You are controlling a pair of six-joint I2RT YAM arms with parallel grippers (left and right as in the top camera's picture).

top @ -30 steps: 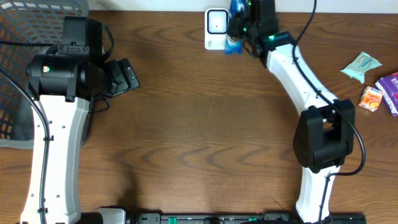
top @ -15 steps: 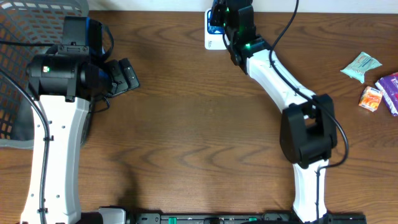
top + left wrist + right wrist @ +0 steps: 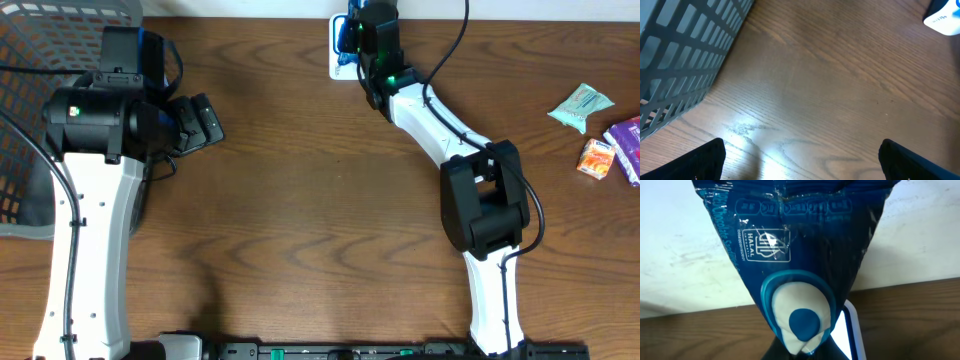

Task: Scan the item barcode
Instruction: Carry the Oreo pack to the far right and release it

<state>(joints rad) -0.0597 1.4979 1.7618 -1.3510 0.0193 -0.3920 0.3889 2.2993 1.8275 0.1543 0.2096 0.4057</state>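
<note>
Idling beside the basket (image 3: 50,40), the left gripper (image 3: 203,121) stands fully open and empty. Farther back, the right gripper (image 3: 362,28), clamped on the blue packet (image 3: 795,255), has swung left over the white scanner (image 3: 338,68). The barcode read is probably under way.

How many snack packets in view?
4. A blue packet is held in the right gripper above the scanner at the far table edge. The teal packet, orange packet and purple packet are grouped at the right edge. The basket could hide more.
</note>
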